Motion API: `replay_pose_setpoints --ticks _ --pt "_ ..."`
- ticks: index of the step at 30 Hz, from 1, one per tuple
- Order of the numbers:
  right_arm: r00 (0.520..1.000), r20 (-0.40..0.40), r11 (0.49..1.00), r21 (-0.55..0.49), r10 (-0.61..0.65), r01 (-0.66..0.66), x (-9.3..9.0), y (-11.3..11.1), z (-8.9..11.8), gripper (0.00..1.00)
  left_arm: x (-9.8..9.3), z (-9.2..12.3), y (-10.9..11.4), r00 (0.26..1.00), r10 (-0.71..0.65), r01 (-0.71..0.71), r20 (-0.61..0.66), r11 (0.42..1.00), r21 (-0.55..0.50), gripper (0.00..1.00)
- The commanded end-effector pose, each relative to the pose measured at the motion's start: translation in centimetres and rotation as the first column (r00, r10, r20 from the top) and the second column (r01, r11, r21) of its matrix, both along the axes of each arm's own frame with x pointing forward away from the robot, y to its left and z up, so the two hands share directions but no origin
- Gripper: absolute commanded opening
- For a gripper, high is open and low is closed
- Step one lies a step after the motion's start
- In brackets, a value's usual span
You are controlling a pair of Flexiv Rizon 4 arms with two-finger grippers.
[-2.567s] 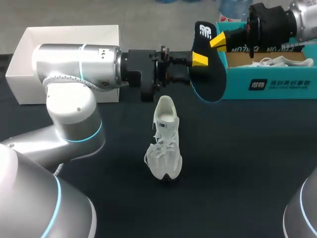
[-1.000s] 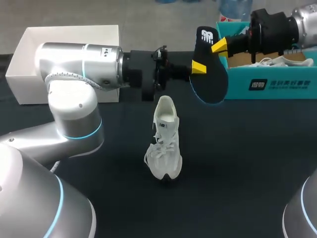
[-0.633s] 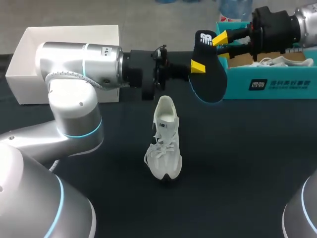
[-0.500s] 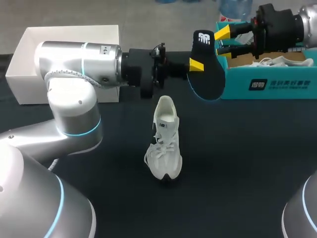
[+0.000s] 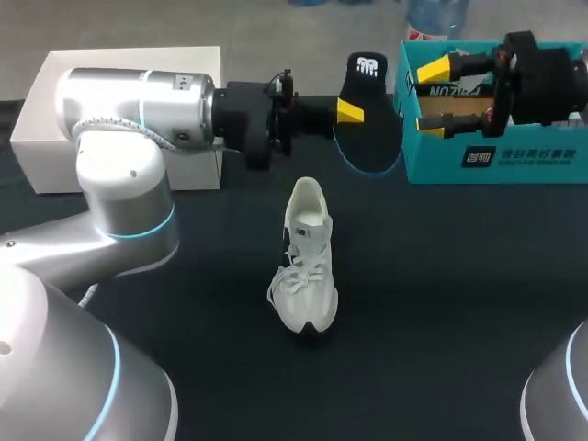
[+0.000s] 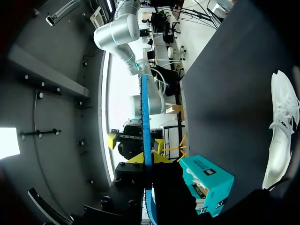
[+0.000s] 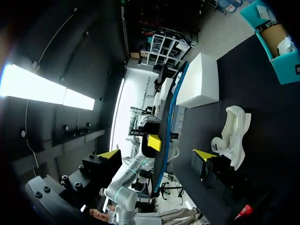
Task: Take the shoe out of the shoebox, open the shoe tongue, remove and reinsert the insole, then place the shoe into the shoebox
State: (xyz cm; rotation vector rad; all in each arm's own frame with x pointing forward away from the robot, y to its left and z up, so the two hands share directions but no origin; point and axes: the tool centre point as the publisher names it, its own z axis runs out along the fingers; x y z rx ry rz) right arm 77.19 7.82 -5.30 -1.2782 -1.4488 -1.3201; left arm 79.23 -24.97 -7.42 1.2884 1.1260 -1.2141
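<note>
One insole (image 5: pixel 372 142) stands pinched in your left gripper (image 5: pixel 353 112), ready for the shoe (image 5: pixel 305 257) beside it; your right gripper (image 5: pixel 432 96) gapes empty.

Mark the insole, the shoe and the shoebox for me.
insole (image 5: pixel 371 138): head view, its black middle.
shoe (image 5: pixel 304 262): head view, on the laces.
shoebox (image 5: pixel 528 158): head view, teal front wall.

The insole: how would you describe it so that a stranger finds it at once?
Look at the teal shoebox at the table's far right. Just left of it, the left gripper holds the insole above the table. It is the only flat black piece, blue-edged, unlike the white shoe below.
</note>
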Motion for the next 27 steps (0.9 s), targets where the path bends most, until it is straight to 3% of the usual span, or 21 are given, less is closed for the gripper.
replay_pose_setpoints --ticks 1,27 --pt "0.997 0.001 0.997 0.011 -0.072 0.072 -1.49 -0.69 -0.64 1.00 0.32 0.07 0.29 1.000 -0.002 0.002 -0.005 1.000 0.001 0.00" --pt "0.996 -0.023 0.996 0.005 -0.086 0.086 -1.89 -1.42 -0.60 1.00 0.91 0.34 0.44 0.999 0.030 -0.030 -0.012 0.999 -0.016 0.00"
